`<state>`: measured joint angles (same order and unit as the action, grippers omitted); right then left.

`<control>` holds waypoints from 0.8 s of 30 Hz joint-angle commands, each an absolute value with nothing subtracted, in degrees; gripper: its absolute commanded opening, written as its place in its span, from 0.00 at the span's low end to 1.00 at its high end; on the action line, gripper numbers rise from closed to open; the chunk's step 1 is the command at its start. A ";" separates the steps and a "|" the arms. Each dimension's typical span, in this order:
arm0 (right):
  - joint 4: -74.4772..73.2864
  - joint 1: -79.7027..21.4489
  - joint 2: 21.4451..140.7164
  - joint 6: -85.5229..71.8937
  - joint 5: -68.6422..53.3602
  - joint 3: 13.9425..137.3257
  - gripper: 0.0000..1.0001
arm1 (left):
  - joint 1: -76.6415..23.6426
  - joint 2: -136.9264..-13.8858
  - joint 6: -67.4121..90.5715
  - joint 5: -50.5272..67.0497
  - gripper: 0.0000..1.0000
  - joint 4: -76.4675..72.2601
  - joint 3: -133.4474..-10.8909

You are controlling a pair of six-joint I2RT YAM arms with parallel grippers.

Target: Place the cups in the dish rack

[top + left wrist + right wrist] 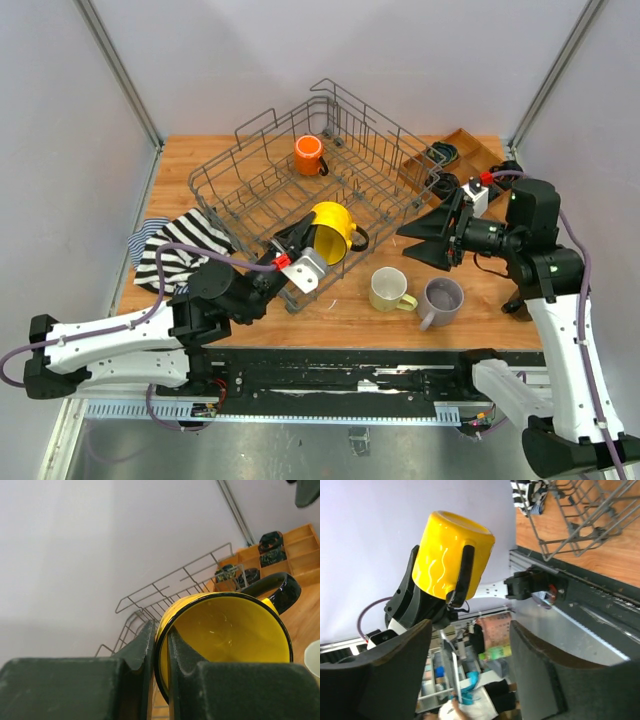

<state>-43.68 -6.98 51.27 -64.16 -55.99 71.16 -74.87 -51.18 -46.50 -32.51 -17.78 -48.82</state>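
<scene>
Left gripper (303,243) pinches the rim of the yellow mug (333,228), tilted over the near-right edge of the rack (255,185); that thin hold could slip, dropping it outside. Right gripper (408,243) gapes empty, right of the rack

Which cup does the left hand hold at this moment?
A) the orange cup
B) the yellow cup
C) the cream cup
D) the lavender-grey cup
B: the left hand pinches the wall of the yellow cup, one finger inside, one outside.

Striped cloth (172,252) at left; wooden compartment tray (478,150) with black coils (446,153) far right.
</scene>
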 commanded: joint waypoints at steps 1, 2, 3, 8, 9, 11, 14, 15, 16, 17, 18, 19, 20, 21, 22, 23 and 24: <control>-32.79 -10.52 49.01 -75.68 -56.82 65.00 0.60 | -73.12 -49.33 -49.09 -27.28 0.00 -27.91 -49.48; -29.71 -11.61 48.50 -77.93 -56.15 63.35 0.57 | -72.98 -49.63 -49.19 -27.17 0.01 -28.21 -49.57; -26.85 -12.70 48.17 -80.47 -55.48 61.99 0.53 | -72.89 -49.95 -49.40 -27.09 0.00 -28.43 -49.61; -21.77 -19.29 49.82 -84.06 -51.20 62.62 0.55 | -71.74 -50.93 -49.52 -26.17 0.00 -29.29 -49.53; -21.54 -20.34 50.33 -83.92 -50.68 63.29 0.55 | -71.46 -51.01 -49.41 -25.85 0.00 -29.47 -49.53; -21.52 -21.43 51.14 -83.76 -49.97 64.52 0.55 | -70.76 -51.29 -49.39 -25.61 0.01 -29.61 -49.49; -20.56 -22.33 51.64 -84.27 -49.23 65.05 0.55 | -69.72 -51.48 -48.87 -24.88 0.00 -29.51 -49.50; -19.81 -22.65 51.82 -84.70 -49.18 64.72 0.55 | -69.34 -51.51 -48.68 -24.38 0.00 -29.57 -49.48; -18.76 -23.11 51.99 -85.20 -49.03 64.29 0.55 | -69.08 -51.55 -48.43 -24.02 0.00 -29.59 -49.48; -17.82 -23.63 52.21 -85.58 -48.70 63.97 0.54 | -68.83 -51.66 -48.21 -23.67 0.00 -29.66 -49.48; -17.10 -24.10 52.61 -85.72 -48.43 63.87 0.54 | -68.62 -51.86 -48.03 -23.37 0.00 -29.77 -49.55; -16.63 -24.82 53.14 -85.77 -48.24 63.87 0.53 | -68.56 -52.00 -47.81 -23.13 0.00 -29.87 -49.57; -16.03 -25.27 53.62 -85.78 -48.06 63.97 0.51 | -68.43 -52.18 -47.67 -22.87 0.01 -29.96 -49.57; -15.55 -25.69 54.15 -85.85 -47.95 63.99 0.50 | -68.39 -52.32 -47.45 -22.57 0.00 -30.08 -49.53; -14.82 -25.94 54.56 -85.94 -47.91 64.05 0.49 | -68.30 -52.42 -47.24 -22.35 0.01 -30.30 -49.49; -14.12 -26.13 55.12 -86.08 -47.97 64.03 0.48 | -68.25 -52.55 -47.08 -22.02 0.00 -30.40 -49.48; -13.30 -26.23 55.64 -86.38 -48.13 64.04 0.47 | -68.29 -52.60 -46.91 -21.68 0.00 -30.41 -49.55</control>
<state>-18.37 -24.64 54.19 -84.93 -49.04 63.16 -68.79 -52.80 -47.83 -24.47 -23.14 -48.82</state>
